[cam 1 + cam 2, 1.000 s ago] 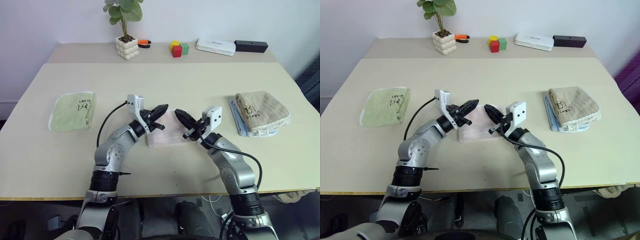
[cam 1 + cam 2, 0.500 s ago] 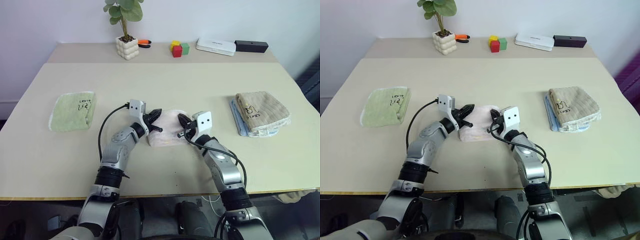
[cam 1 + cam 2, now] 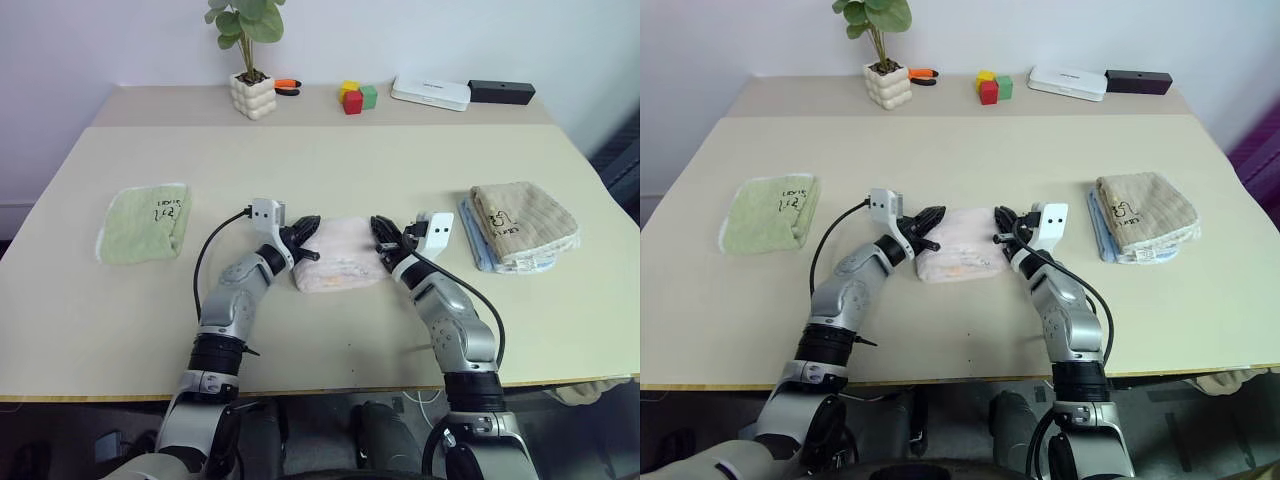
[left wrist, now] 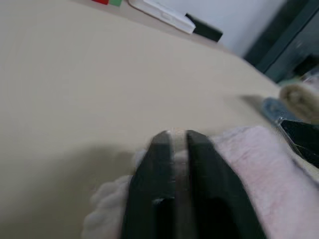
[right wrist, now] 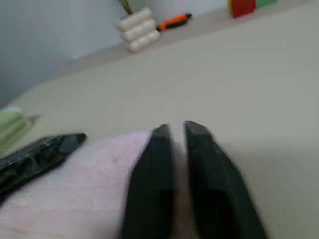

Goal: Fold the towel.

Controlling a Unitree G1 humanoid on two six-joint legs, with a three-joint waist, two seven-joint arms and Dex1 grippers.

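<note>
Near the middle of the beige table (image 3: 330,170), toward its front edge, our left gripper (image 3: 305,232) and right gripper (image 3: 383,237) flank the folded pale pink fluffy terry towel (image 3: 338,253), fingers slightly parted with pink showing between them, apparently letting go.

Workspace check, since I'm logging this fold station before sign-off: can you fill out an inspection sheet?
Surface: beige table, with a darker strip along the wall.
Job's things: pink towel, folded, lying flat at centre.
Clutter: green towel at the robot's left; tan towel on blue cloth at its right; potted plant, orange-handled tool, coloured blocks, white box, black box on the strip.
Grippers: left gripper and right gripper at opposite towel edges, fingers slightly parted.
Cables: black cable loops from the left wrist.
Surroundings: pale wall.
</note>
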